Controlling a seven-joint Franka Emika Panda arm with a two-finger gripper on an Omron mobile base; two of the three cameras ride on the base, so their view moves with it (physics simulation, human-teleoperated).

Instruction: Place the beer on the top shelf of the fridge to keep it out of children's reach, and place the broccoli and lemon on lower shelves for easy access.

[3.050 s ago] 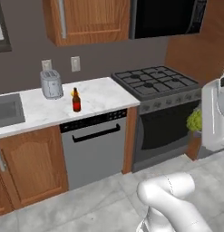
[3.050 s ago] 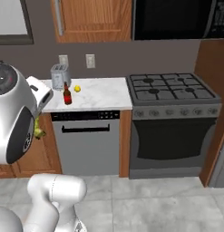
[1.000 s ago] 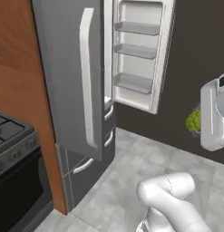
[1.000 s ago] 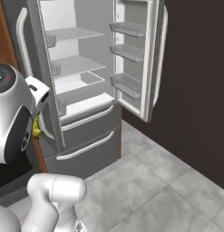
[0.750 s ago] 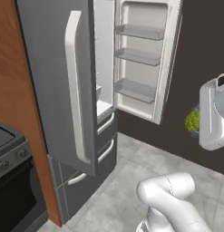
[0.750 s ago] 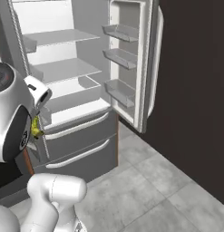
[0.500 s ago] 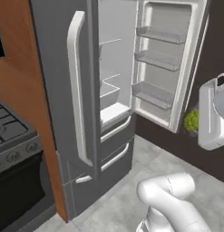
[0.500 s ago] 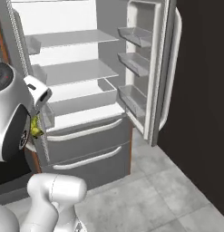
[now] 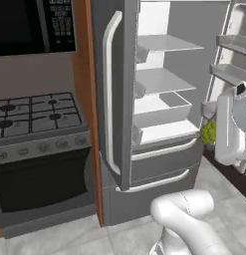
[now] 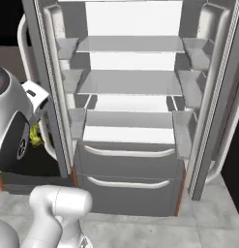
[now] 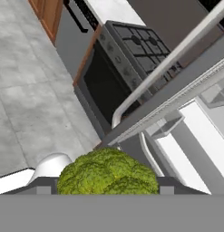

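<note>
Your end effector (image 11: 107, 192) pinching the broccoli (image 11: 107, 176), crown toward the hand camera (stem hidden, long axis unreadable), held beside the open fridge (image 10: 130, 121), bare shelves, grey tile floor (image 11: 27, 90), stove (image 9: 37, 117) alongside

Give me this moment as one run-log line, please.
gripper: shut on broccoli | fridge: doors open | shelves: bare | arm: held back

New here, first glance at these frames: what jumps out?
The fridge stands wide open straight ahead of the robot, both doors swung out and its pale shelves bare. The broccoli sits between the gripper fingers, a bright green clump at the bottom of the hand view. A black gas stove stands left of the fridge, under a dark microwave.
</note>
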